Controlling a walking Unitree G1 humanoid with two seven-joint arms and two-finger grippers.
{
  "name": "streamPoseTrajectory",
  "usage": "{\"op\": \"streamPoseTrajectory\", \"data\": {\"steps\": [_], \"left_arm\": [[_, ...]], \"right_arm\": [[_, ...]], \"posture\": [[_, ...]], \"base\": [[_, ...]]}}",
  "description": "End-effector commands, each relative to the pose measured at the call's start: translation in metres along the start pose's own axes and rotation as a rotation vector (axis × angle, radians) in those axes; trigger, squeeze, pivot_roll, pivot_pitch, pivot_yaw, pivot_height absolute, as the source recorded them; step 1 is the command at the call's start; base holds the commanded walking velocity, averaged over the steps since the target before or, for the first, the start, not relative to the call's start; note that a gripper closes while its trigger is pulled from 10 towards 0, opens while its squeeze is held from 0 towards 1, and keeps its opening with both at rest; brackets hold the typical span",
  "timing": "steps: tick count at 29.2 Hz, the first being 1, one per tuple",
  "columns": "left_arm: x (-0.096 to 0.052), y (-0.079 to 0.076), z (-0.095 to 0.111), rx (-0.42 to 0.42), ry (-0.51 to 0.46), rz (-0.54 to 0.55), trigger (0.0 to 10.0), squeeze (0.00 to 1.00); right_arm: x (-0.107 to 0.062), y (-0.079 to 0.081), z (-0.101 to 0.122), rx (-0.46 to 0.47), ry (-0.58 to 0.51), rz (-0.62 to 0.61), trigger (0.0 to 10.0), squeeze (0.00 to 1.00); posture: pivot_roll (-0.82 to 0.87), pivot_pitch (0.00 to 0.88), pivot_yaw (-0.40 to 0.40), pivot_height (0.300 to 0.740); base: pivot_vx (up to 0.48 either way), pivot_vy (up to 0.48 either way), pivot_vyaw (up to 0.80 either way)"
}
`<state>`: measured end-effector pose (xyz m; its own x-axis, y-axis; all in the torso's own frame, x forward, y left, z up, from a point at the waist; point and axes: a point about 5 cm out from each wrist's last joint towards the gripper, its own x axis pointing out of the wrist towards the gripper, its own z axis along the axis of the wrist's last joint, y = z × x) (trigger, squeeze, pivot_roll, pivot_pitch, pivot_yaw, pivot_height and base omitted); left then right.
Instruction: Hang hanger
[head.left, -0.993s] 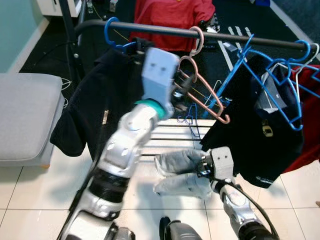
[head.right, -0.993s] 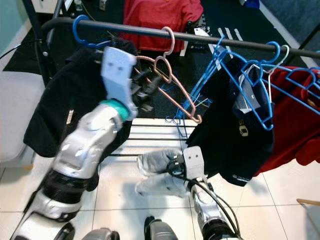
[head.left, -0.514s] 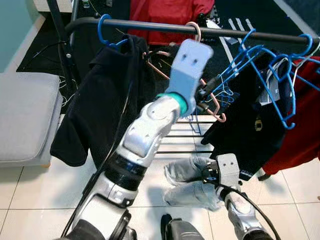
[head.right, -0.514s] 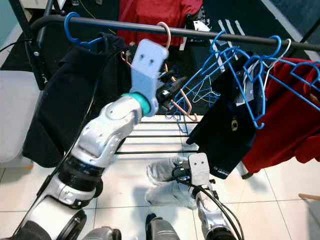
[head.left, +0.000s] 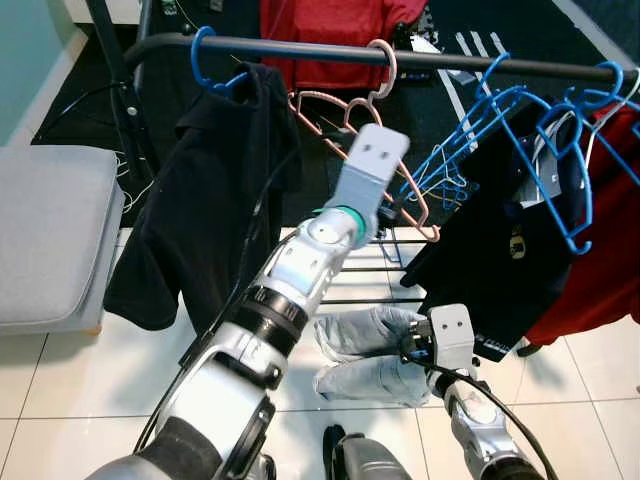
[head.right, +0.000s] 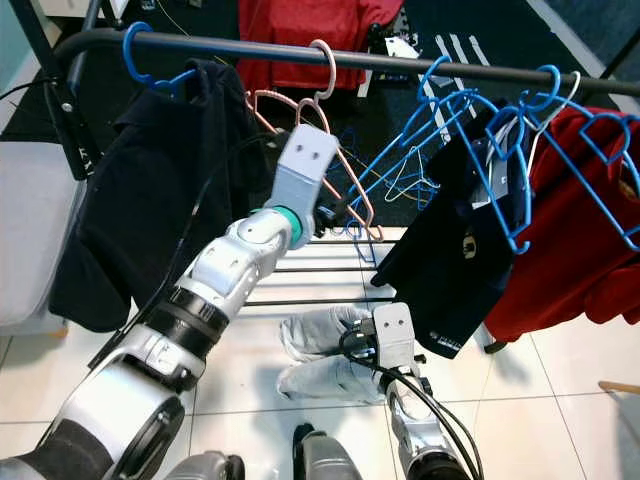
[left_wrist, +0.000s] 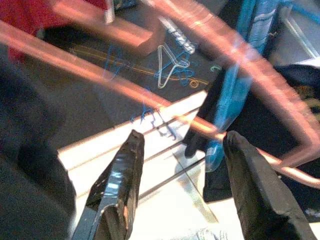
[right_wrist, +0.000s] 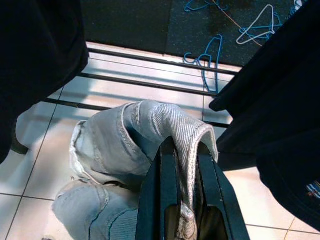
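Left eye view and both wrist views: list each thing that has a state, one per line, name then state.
pink hanger: hooked on the rail, bare
left gripper: open, its fingertips short of the pink hanger's lower bar
right gripper: shut on the grey jeans
grey jeans: crumpled, held low over the floor tiles
black shirt: hanging on a blue hanger
navy shirt: hanging on a blue hanger
rail: horizontal, loaded with hangers
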<state>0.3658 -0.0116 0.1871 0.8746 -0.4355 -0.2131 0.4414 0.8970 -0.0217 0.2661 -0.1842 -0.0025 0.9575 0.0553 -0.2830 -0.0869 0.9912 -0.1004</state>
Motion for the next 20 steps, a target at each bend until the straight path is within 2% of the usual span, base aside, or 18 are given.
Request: {"op": "streamPoseTrajectory", "data": {"steps": [1, 3, 5, 7, 10, 11, 12, 13, 14, 15, 16, 17, 19, 20], "left_arm": [[0.001, -0.062, 0.019, -0.070, -0.039, -0.151, 10.0, 0.00], [0.003, -0.063, 0.020, -0.176, -0.026, -0.166, 10.0, 0.00], [0.004, -0.062, 0.027, -0.241, -0.051, -0.189, 10.0, 0.00], [0.004, -0.062, 0.027, -0.241, -0.051, -0.189, 10.0, 0.00], [0.004, -0.055, 0.038, -0.277, -0.097, -0.188, 10.0, 0.00], [0.002, -0.048, 0.047, -0.305, -0.143, -0.180, 10.0, 0.00], [0.002, -0.048, 0.047, -0.305, -0.143, -0.180, 10.0, 0.00], [-0.001, -0.039, 0.062, -0.345, -0.218, -0.177, 10.0, 0.00], [-0.001, -0.039, 0.062, -0.345, -0.218, -0.177, 10.0, 0.00], [-0.005, -0.033, 0.073, -0.371, -0.278, -0.180, 10.0, 0.00], [-0.005, -0.033, 0.073, -0.371, -0.278, -0.180, 10.0, 0.00], [-0.008, -0.030, 0.082, -0.377, -0.326, -0.186, 10.0, 0.00], [-0.012, -0.027, 0.091, -0.302, -0.392, -0.160, 10.0, 0.00], [-0.012, -0.027, 0.091, -0.302, -0.392, -0.160, 10.0, 0.00]], "right_arm": [[-0.003, 0.001, -0.004, 0.002, 0.010, 0.000, 10.0, 0.00], [-0.002, 0.004, -0.003, 0.000, 0.007, 0.008, 10.0, 0.00], [-0.002, 0.005, -0.002, 0.000, 0.002, 0.009, 10.0, 0.00], [-0.002, 0.005, -0.002, 0.000, 0.002, 0.009, 10.0, 0.00], [-0.002, 0.003, -0.001, 0.000, -0.001, 0.005, 10.0, 0.00], [-0.002, 0.002, -0.001, 0.000, -0.001, 0.003, 10.0, 0.00], [-0.002, 0.002, -0.001, 0.000, -0.001, 0.003, 10.0, 0.00], [-0.002, 0.002, -0.002, 0.000, 0.000, 0.001, 10.0, 0.00], [-0.002, 0.002, -0.002, 0.000, 0.000, 0.001, 10.0, 0.00], [-0.003, 0.002, -0.002, 0.000, 0.001, 0.001, 10.0, 0.00], [-0.003, 0.002, -0.002, 0.000, 0.001, 0.001, 10.0, 0.00], [-0.003, 0.002, -0.002, 0.000, 0.001, 0.001, 10.0, 0.00], [-0.002, 0.004, -0.002, 0.002, 0.002, 0.006, 10.0, 0.00], [-0.002, 0.004, -0.002, 0.002, 0.002, 0.006, 10.0, 0.00]], "posture": [[-0.07, 0.135, 0.000, 0.740], [-0.08, 0.142, 0.002, 0.740], [-0.08, 0.146, 0.004, 0.740], [-0.08, 0.146, 0.004, 0.740], [-0.08, 0.147, 0.004, 0.740], [-0.08, 0.151, 0.003, 0.740], [-0.08, 0.151, 0.003, 0.740], [-0.08, 0.151, 0.003, 0.740], [-0.08, 0.151, 0.003, 0.740], [-0.07, 0.154, 0.002, 0.740], [-0.07, 0.154, 0.002, 0.740], [-0.07, 0.155, 0.001, 0.740], [-0.07, 0.154, 0.000, 0.740], [-0.07, 0.154, 0.000, 0.740]], "base": [[0.000, 0.000, 0.00], [0.000, 0.000, 0.00], [0.000, 0.000, 0.00], [0.000, 0.000, 0.00], [0.000, 0.000, 0.00], [0.000, 0.000, 0.00], [0.000, 0.000, 0.00], [0.000, 0.000, 0.00], [0.000, 0.000, 0.00], [0.000, 0.000, 0.00], [0.000, 0.000, 0.00], [0.000, 0.000, 0.00], [0.000, 0.000, 0.00], [0.000, 0.000, 0.00]]}}
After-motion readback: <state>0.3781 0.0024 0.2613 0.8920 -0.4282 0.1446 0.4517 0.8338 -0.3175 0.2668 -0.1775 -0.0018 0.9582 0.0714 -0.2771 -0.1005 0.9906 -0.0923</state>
